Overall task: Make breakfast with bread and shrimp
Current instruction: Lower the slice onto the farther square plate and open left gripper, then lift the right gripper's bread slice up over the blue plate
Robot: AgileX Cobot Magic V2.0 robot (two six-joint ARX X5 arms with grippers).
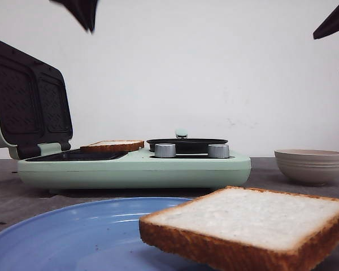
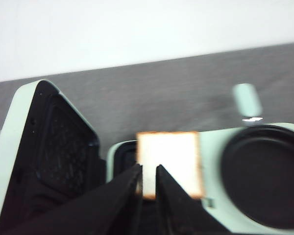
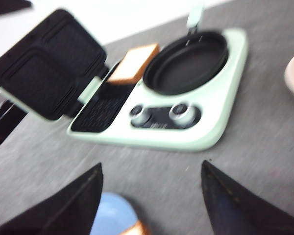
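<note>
One bread slice point(image 1: 112, 145) lies on the sandwich maker point(image 1: 134, 167), another point(image 1: 248, 224) on the blue plate point(image 1: 62, 234). Left gripper point(image 2: 148, 181) hovers, fingers nearly closed and empty; right gripper point(image 3: 152, 196) is spread wide.

Both arms hang high, the left pincer point(image 2: 148, 183) with fingers nearly closed on nothing, the right pincer point(image 3: 152, 196) spread wide.

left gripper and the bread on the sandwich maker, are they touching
No. In the left wrist view the left gripper overlaps the near edge of the bread, its fingers nearly closed, but the front view plainly shows a gap between them.
</note>
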